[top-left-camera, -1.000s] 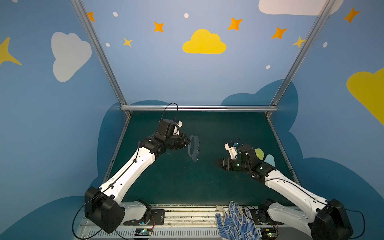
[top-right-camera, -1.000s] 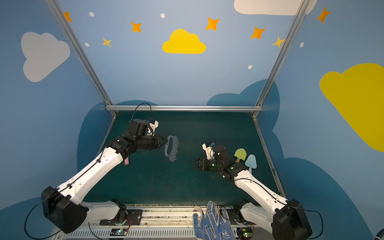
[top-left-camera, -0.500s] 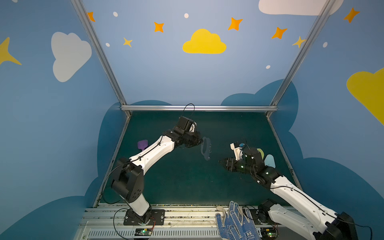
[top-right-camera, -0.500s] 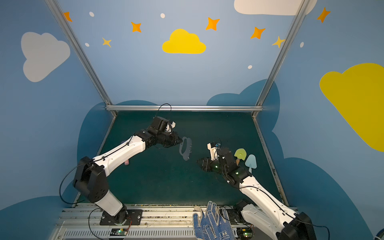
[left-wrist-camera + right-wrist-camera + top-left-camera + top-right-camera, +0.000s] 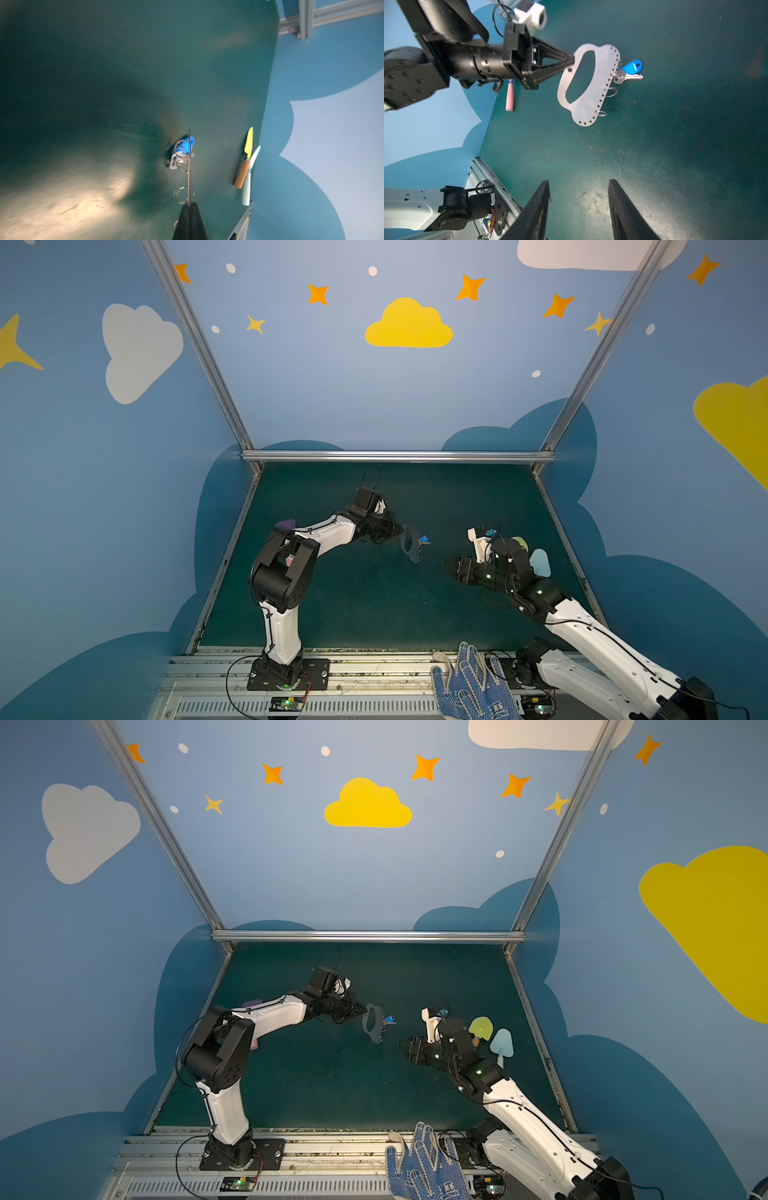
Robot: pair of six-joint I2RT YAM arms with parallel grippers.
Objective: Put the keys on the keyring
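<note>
In both top views, pinches the keyring by its rim with the left gripper, jaws fully closed on the thin grey plate, over the middle of the green table. Carries the keys on the plate's edge away from that gripper. Points the right gripper at the plate, near it but apart. Shows a yellow-green spatula and a pale blue spatula lying behind the right arm, and a purple-headed spatula behind the left.

From the left wrist, looks along the plate edge-on, with the blue tag and silvery key on a split ring beyond the closed black tips.

From the right wrist, shows its own fingers partly apart with only bare mat between them, holding nothing
</note>
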